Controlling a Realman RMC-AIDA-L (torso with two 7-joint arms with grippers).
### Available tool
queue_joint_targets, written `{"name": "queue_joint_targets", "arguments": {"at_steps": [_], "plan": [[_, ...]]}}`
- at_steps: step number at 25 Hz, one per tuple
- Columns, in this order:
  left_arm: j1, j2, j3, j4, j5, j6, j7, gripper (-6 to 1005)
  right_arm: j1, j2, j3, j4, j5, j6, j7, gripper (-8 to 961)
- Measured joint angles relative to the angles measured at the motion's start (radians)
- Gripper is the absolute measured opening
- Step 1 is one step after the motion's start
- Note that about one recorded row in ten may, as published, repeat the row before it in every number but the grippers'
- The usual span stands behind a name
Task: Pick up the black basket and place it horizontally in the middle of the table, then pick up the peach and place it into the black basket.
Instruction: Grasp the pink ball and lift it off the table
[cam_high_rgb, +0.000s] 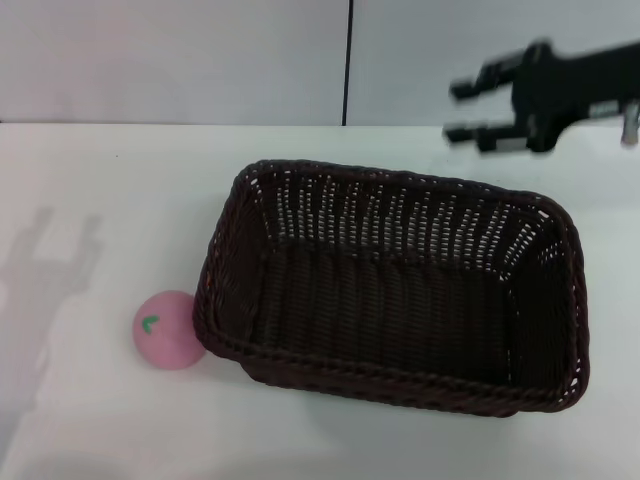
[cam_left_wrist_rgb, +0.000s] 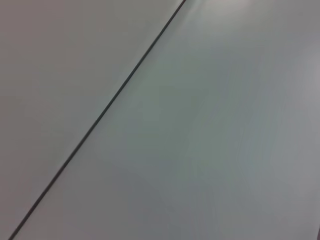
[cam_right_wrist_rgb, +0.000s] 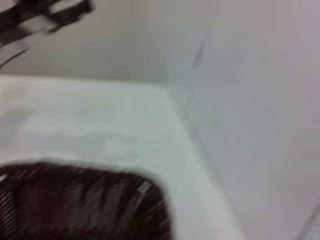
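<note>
The black basket (cam_high_rgb: 395, 295) lies on the white table (cam_high_rgb: 100, 200) near the middle, its long side across my view and its opening up. It is empty. Its rim also shows in the right wrist view (cam_right_wrist_rgb: 85, 205). The pink peach (cam_high_rgb: 167, 329) rests on the table against the basket's left front corner. My right gripper (cam_high_rgb: 458, 111) is open and empty, raised above the table behind the basket's far right corner, apart from it. My left gripper does not show in the head view; the left wrist view shows only a plain wall.
A wall with a dark vertical seam (cam_high_rgb: 348, 60) stands behind the table. An arm's shadow (cam_high_rgb: 40, 270) falls on the table's left side. A dark blurred shape (cam_right_wrist_rgb: 45, 15) shows far off in the right wrist view; I cannot tell what it is.
</note>
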Motion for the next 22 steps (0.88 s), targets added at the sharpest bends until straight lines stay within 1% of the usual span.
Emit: {"name": "queue_joint_targets", "arguments": {"at_steps": [1,3,5,8,9,10,13,14,15,16,17,18,19,20,22], "plan": [[-0.002,0.0,0.003,0.0,0.0,-0.002,0.0,724,-0.007,0.001,0.032,0.001,0.025,0.01,-0.026,464],[-0.004,0.0,0.007,0.003,0.0,-0.005,0.0,724,-0.028,0.001,0.095,0.011,0.09,0.024,-0.074,470],[-0.007,0.002,0.016,0.009,0.0,-0.013,0.001,724,-0.071,0.006,0.152,0.026,0.189,0.037,-0.119,475],[-0.008,0.006,0.022,0.03,0.0,-0.017,0.0,724,-0.154,0.02,0.208,0.053,0.347,0.047,-0.165,484],[-0.008,0.007,0.022,0.042,0.0,-0.017,-0.003,724,-0.219,0.035,0.233,0.07,0.461,0.046,-0.181,487],[-0.009,0.007,0.022,0.055,0.0,-0.017,-0.005,724,-0.219,0.035,0.233,0.07,0.461,0.046,-0.181,489],[-0.011,0.011,0.028,0.121,0.0,-0.011,-0.03,723,-0.321,0.063,0.277,0.111,0.632,0.047,-0.193,495],[-0.013,0.013,0.036,0.159,0.0,-0.01,-0.054,723,-0.382,0.079,0.32,0.158,0.737,0.046,-0.2,495],[-0.019,0.015,0.062,0.216,0.0,-0.009,-0.094,723,-0.382,0.079,0.32,0.158,0.737,0.046,-0.2,495],[-0.021,0.016,0.071,0.233,0.0,-0.009,-0.103,723,-0.409,0.083,0.345,0.19,0.777,0.043,-0.204,495],[-0.027,0.02,0.115,0.279,0.0,-0.009,-0.13,723,-0.429,0.085,0.366,0.219,0.801,0.041,-0.206,495],[-0.032,0.023,0.148,0.307,-0.001,-0.01,-0.146,723,-0.452,0.085,0.396,0.265,0.834,0.038,-0.209,495],[-0.032,0.023,0.148,0.307,-0.001,-0.01,-0.146,723,-0.471,0.083,0.422,0.308,0.862,0.034,-0.211,495],[-0.046,0.037,0.274,0.36,0.0,-0.026,-0.168,723,-0.487,0.081,0.446,0.35,0.884,0.03,-0.216,495],[-0.052,0.042,0.357,0.385,0.001,-0.042,-0.167,723,-0.512,0.08,0.48,0.401,0.91,0.024,-0.23,495]]}}
